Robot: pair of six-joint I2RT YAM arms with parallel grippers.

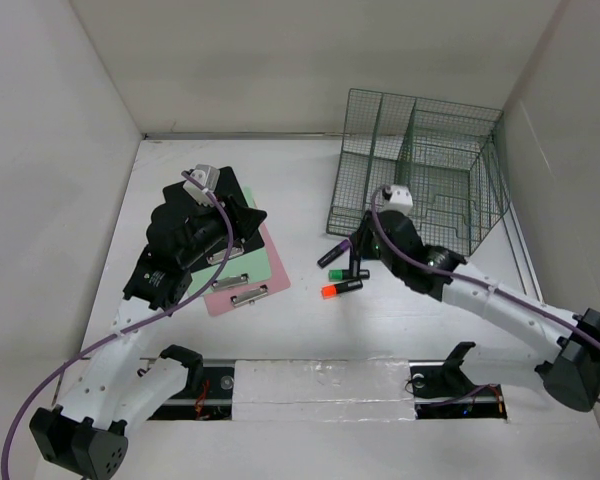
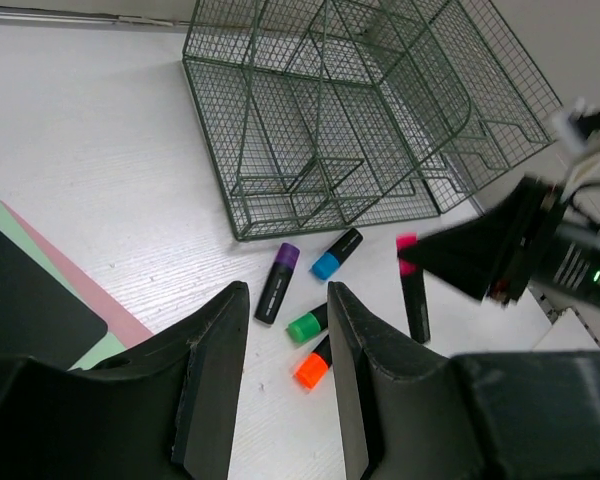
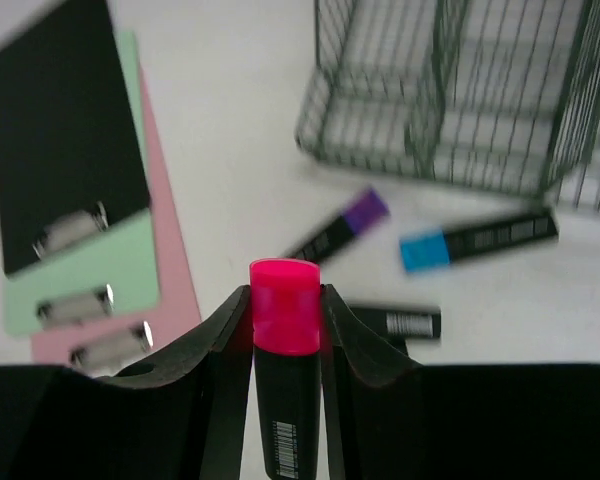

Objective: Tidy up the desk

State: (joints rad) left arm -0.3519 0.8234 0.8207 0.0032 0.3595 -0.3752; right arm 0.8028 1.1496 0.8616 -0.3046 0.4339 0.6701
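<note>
- Desk [image 1: 300,330]: a plain white tabletop with white walls on three sides; everything else sits on it.
- Green wire-mesh organizer rack [image 1: 420,170]: stands at the far right of the desk, and its compartments hold nothing.
- Clipboards: a black clipboard [image 3: 65,130] lies on a green clipboard [image 3: 110,270], which lies on a pink clipboard [image 3: 170,250], in a fanned stack at left centre.
- Left gripper [image 2: 285,300]: positioned over the clipboard stack, with its jaws apart and nothing between them.
- Right gripper [image 3: 283,300]: sits just in front of the rack, clamped on a pink highlighter [image 3: 285,400] with the cap pointing past the fingertips.
- Loose highlighters: the purple highlighter [image 2: 277,283], blue highlighter [image 2: 336,253], green highlighter [image 2: 308,324] and orange highlighter [image 2: 315,365] lie close together on the desk, between the rack and the clipboards.
</note>
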